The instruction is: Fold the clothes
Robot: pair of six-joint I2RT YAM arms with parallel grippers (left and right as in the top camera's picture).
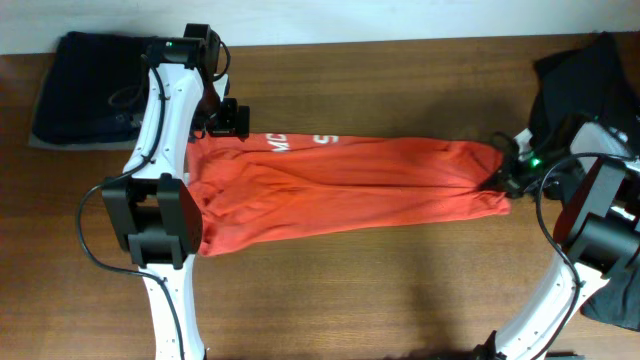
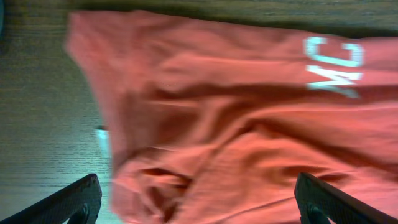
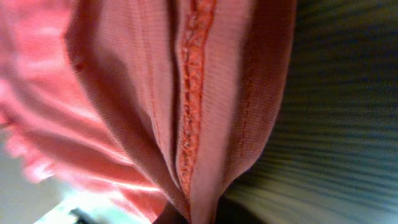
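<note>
Overhead, the red-orange T-shirt (image 1: 350, 185) lies on the wooden desk (image 1: 400, 290), stretched into a long band running from the left arm to the right arm, its cloth rumpled in lengthwise folds. White lettering (image 1: 275, 143) shows at the band's upper edge near its left end. The right tool (image 1: 503, 172) is at the shirt's far right end, closed on the bunched cloth there. In the right wrist view, folds of the fabric and a stitched seam (image 3: 189, 93) run together toward the pinch at the bottom of the frame. The left tool (image 1: 228, 120) is over the shirt's upper left part, just beside the lettering. In the left wrist view its fingers (image 2: 78, 199) stand wide apart at the bottom corners, holding nothing, with the shirt's crumpled left edge between them. Dark navy folded garments (image 1: 85, 90) sit at the desk's far left corner, and a black garment (image 1: 585, 75) lies at the right edge, behind the right arm.
</note>
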